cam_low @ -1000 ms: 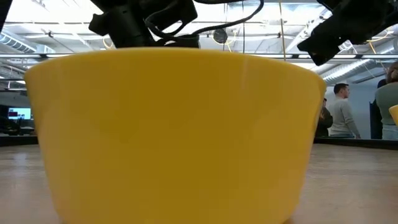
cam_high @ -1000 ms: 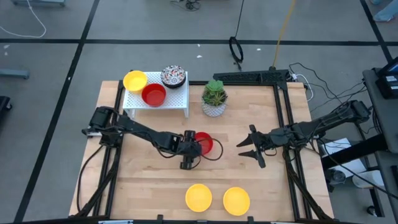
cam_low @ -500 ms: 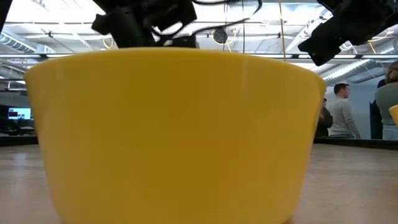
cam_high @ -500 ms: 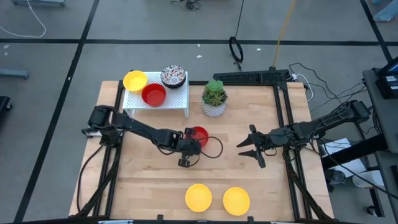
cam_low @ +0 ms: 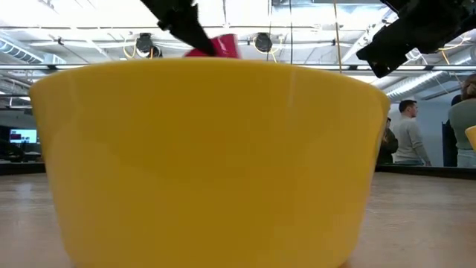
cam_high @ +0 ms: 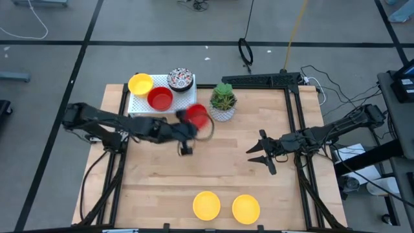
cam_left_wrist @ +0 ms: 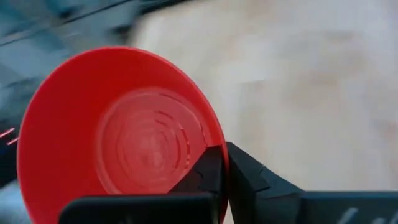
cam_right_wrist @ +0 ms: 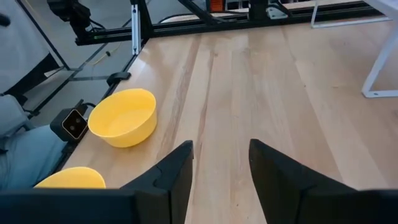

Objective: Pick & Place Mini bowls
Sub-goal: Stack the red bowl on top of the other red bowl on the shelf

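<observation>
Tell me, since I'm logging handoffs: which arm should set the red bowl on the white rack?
Left. Its gripper already pinches the red bowl beside the white rack; the right gripper hangs open, far off.

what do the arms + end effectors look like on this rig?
Two slim black jointed arms, dark cables looped along them. The left end effector and right end effector are matte black two-finger forks; the right fingers are broad, angular wedges. No markings are visible.

Grey floor (cam_high: 52,65), ceiling lights (cam_low: 260,41)
</observation>
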`<state>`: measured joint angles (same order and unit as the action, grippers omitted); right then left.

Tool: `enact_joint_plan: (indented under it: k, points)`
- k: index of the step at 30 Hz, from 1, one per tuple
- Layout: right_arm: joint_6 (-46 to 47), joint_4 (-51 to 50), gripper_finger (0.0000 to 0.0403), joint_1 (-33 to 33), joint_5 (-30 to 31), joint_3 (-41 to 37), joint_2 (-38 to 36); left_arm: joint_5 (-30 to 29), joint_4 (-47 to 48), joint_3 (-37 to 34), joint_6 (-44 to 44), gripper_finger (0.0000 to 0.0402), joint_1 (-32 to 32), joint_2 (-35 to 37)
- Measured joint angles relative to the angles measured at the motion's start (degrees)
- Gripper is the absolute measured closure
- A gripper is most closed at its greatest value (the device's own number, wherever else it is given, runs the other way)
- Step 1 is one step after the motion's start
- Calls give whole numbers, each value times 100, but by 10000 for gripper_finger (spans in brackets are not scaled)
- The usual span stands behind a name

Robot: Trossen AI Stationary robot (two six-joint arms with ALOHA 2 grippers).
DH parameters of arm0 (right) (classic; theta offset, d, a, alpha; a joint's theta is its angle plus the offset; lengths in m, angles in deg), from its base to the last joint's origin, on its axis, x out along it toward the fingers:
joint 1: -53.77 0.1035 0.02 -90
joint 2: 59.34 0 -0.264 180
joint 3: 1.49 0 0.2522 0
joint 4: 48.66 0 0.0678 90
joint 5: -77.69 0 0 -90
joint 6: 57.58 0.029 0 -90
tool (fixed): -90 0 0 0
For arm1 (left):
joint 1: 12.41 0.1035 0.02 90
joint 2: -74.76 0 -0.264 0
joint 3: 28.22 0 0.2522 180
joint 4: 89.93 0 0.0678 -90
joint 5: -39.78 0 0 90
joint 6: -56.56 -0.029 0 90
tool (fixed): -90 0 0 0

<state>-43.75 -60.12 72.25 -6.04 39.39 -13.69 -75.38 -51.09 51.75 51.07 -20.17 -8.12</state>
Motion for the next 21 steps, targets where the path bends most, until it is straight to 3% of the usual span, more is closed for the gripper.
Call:
enact_joint_plan:
  k: [3,6,13,21]
  points:
    - [2,61,257,-2,-4,0,0,-783,766,0,362,386,160,494]
    - [2,158,257,-2,-10,0,0,-1112,1458,0,856,394,384,936]
    - [-210,940,257,-2,-31,-253,2,-1215,2678,1,1610,389,1017,1473]
    - [-341,1039,257,-15,-17,-406,0,-680,3399,-6,1834,389,1745,1354]
